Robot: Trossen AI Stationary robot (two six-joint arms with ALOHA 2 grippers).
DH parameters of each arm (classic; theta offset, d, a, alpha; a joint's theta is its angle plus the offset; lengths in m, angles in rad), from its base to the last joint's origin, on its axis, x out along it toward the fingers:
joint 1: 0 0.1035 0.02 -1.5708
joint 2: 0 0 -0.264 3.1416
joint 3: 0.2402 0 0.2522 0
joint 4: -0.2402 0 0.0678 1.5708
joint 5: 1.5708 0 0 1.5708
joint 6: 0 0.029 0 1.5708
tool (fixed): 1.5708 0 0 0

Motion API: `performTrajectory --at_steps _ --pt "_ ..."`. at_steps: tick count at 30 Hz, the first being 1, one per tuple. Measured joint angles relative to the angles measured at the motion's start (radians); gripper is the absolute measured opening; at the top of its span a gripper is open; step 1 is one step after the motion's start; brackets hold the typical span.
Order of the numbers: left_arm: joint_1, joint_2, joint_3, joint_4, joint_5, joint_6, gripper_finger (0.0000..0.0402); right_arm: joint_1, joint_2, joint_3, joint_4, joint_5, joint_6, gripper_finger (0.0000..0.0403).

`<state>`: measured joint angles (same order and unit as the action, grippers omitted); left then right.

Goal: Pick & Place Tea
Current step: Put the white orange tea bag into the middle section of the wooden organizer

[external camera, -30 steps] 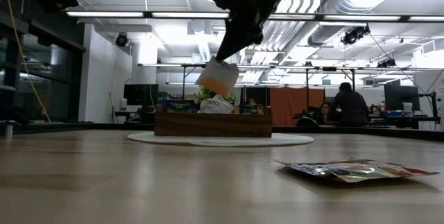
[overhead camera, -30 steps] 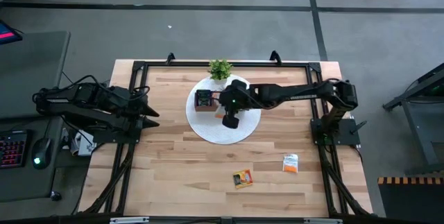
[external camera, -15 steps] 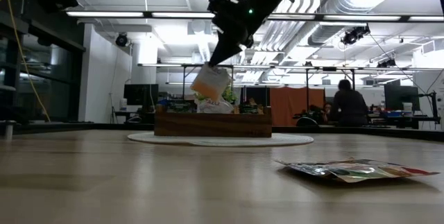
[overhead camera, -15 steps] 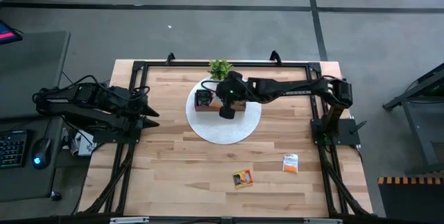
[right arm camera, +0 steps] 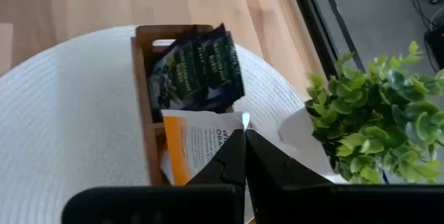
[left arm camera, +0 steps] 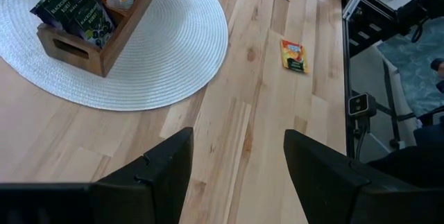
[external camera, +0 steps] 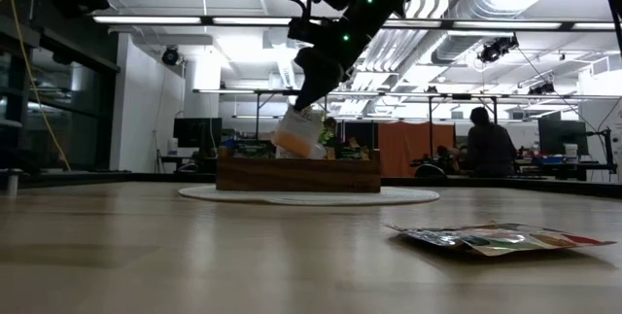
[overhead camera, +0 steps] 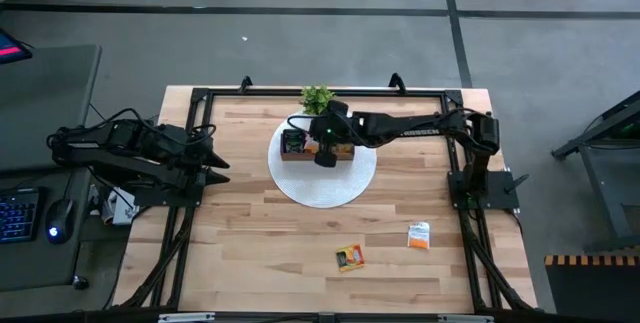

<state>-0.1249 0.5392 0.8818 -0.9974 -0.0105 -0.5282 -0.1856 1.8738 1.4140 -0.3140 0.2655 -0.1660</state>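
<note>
A brown wooden tray (overhead camera: 318,149) stands on a round white mat (overhead camera: 322,178) at the table's far middle. Dark sachets (right arm camera: 198,71) stand in one end compartment. My right gripper (external camera: 311,108) hangs over the tray, shut on an orange-and-white tea sachet (external camera: 297,132). Two more sachets lie flat on the table near the front: an orange one (overhead camera: 350,257) and a white-orange one (overhead camera: 418,235). My left gripper (left arm camera: 236,141) waits open at the table's left edge, holding nothing. My right gripper pinches the sachet's top corner (right arm camera: 242,121) between its two fingertips. The fingers slant down from the table's right side. The sachet hangs tilted below them, its lower edge (external camera: 292,153) level with the tray's rim, over the middle compartment.
A small green potted plant (overhead camera: 317,99) stands just behind the tray, close to my right gripper. A black frame (overhead camera: 200,98) runs round the table. Bare wood lies between the mat and the two loose sachets.
My right gripper has moved toward the table's far edge and a little left, sinking and rolling as it went. The sachet it holds has come down from above the tray until its lower edge reaches the tray's rim.
</note>
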Motion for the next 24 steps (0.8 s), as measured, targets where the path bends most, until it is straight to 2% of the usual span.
performTrajectory --at_steps 16,24 --pt "0.000 0.000 0.000 0.001 0.000 -0.001 0.0223 0.003 0.061 -0.005 -0.070 -0.029 -0.016 0.0000" --pt "0.000 0.000 0.000 0.000 0.000 -0.001 0.0223 0.002 0.068 -0.003 -0.112 0.057 -0.034 0.0000"
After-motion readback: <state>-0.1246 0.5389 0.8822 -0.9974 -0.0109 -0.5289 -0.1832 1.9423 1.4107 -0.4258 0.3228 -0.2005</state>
